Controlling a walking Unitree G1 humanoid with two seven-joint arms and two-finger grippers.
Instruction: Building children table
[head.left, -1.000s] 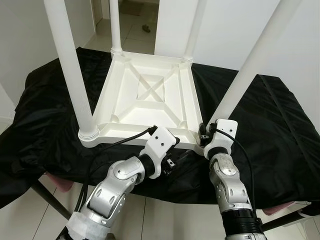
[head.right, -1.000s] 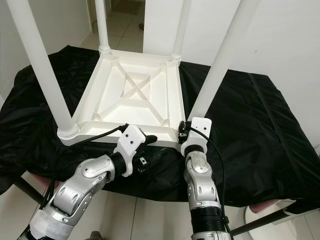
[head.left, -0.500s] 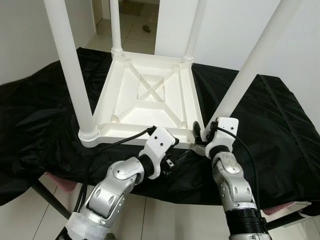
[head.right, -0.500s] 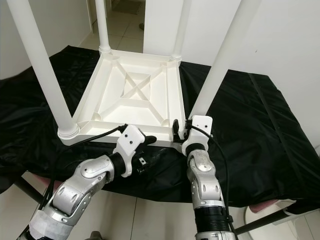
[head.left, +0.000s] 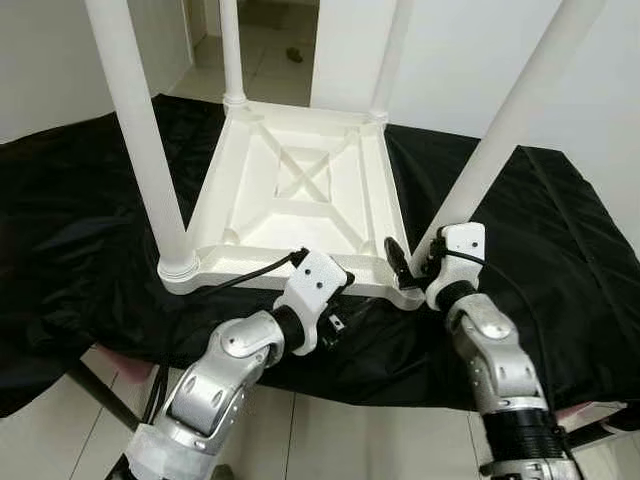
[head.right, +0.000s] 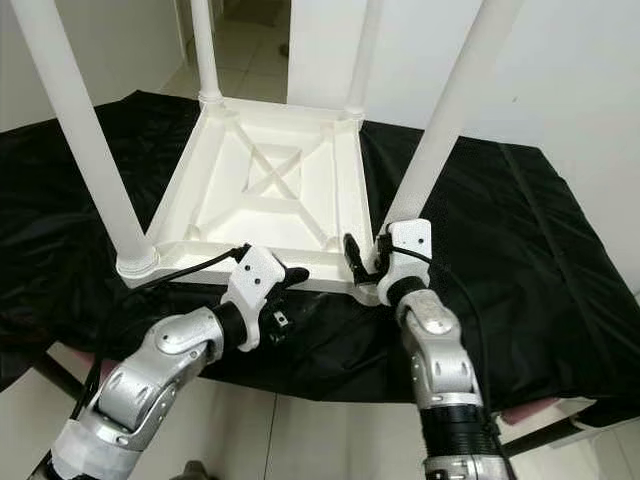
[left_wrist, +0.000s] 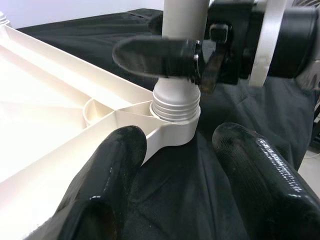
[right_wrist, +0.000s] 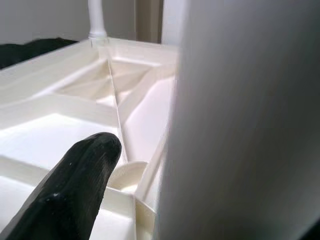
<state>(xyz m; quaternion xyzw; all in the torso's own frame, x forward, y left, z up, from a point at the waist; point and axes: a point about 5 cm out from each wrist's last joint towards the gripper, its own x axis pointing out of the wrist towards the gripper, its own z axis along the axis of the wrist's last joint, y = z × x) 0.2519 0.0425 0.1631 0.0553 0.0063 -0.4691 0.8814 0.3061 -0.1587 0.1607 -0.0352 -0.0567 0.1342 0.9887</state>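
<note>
Table top (head.left: 300, 200): white plastic, lying upside down on the black cloth (head.left: 560, 260); ribbed underside facing up with a cross brace at the centre; four white legs standing up from its corners.
Near-right leg (head.left: 500, 130): upright in the corner socket nearest the right arm; threaded collar showing just above the socket in the left wrist view.
Right gripper (head.right: 362, 262): at the foot of that leg; fingers open on either side of it, one black finger (right_wrist: 75, 190) on the inner side over the table top.
Left gripper (left_wrist: 185, 200): at the near edge of the table top, beside the same corner; fingers spread wide, clasping nothing.
Black cloth: draped over the work surface, creased.
</note>
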